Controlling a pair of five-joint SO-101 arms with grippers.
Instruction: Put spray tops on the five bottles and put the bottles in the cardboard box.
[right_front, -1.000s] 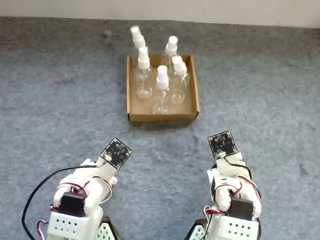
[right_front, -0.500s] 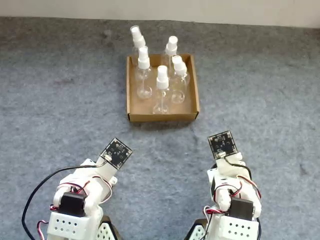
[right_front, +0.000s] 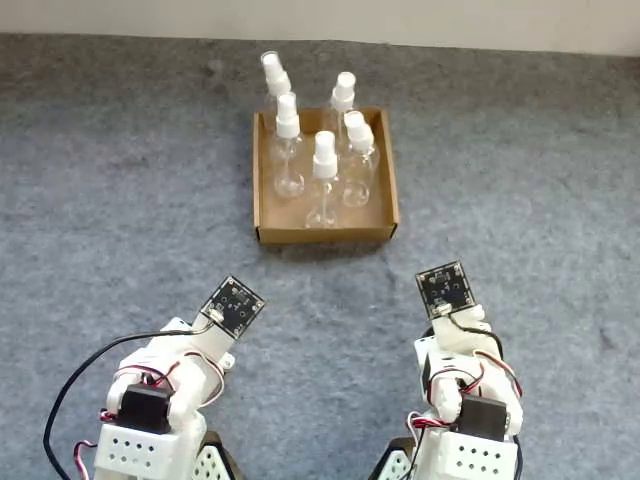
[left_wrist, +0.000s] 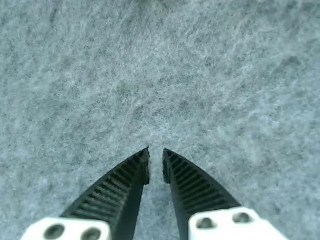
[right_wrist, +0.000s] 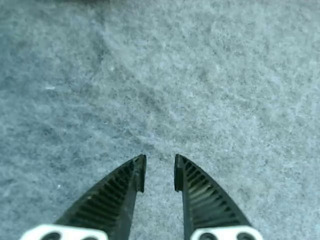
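Observation:
The cardboard box (right_front: 390, 190) sits on the grey carpet at the far middle of the table. Several clear bottles with white spray tops (right_front: 324, 155) stand upright inside it, one (right_front: 288, 150) at the left, one (right_front: 358, 155) at the right, others behind. Both arms are drawn back at the near edge, well apart from the box. My left gripper (left_wrist: 155, 157) hangs shut over bare carpet, holding nothing. My right gripper (right_wrist: 159, 167) is likewise shut and empty, with a slim gap between its tips.
Grey carpet (right_front: 120, 200) covers the whole table. The left arm's wrist (right_front: 232, 305) and the right arm's wrist (right_front: 446, 288) stand at the near side with a wide strip of carpet between them and the box. A pale wall runs along the far edge.

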